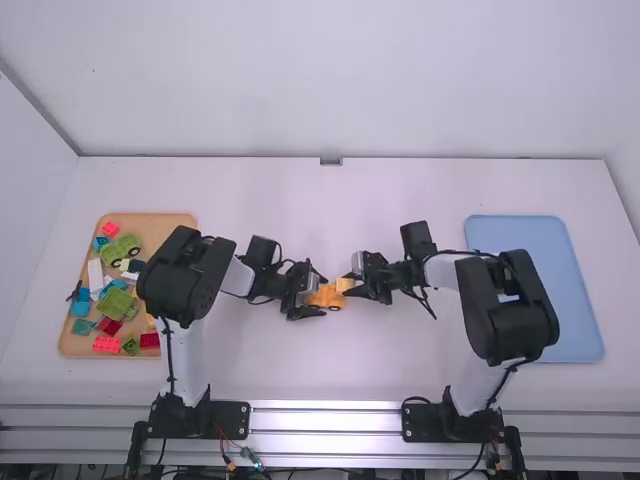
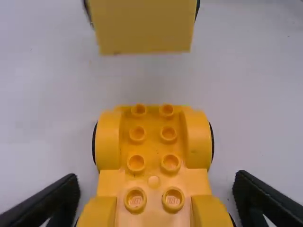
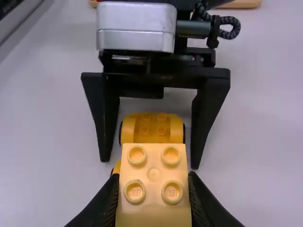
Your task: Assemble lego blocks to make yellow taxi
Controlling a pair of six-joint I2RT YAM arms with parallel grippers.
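1. High view: I see both grippers meeting near the middle of the white table (image 1: 330, 375). The left gripper (image 1: 322, 298) has its fingers apart, one at each side of the orange-yellow wheeled base (image 1: 325, 297). The right gripper (image 1: 351, 284) comes from the other side and has the yellow block (image 1: 345, 284) between its fingers. This block is at the base's end that faces the right gripper. At the left there is the wooden tray (image 1: 68, 338) with mixed pieces, among them a green piece with wheels (image 1: 118, 250) and red blocks (image 1: 106, 344). At the right lies the blue tray (image 1: 588, 345).

2. Left wrist view: my left gripper (image 2: 156, 201) is wide, with the base between its two fingers. I look down on the base's rows of studs. On the nearest studs (image 2: 135, 199) I can notice small raised lettering. The yellow block is beyond the base, and a gap shows between them in this view.

3. Right wrist view: my right gripper (image 3: 154, 189) is closed firmly around the sides of the yellow block, whose four studs face the camera. The block hides a part of the base. Farther off, the left gripper's black fingers stand around the base, with some space beside it.
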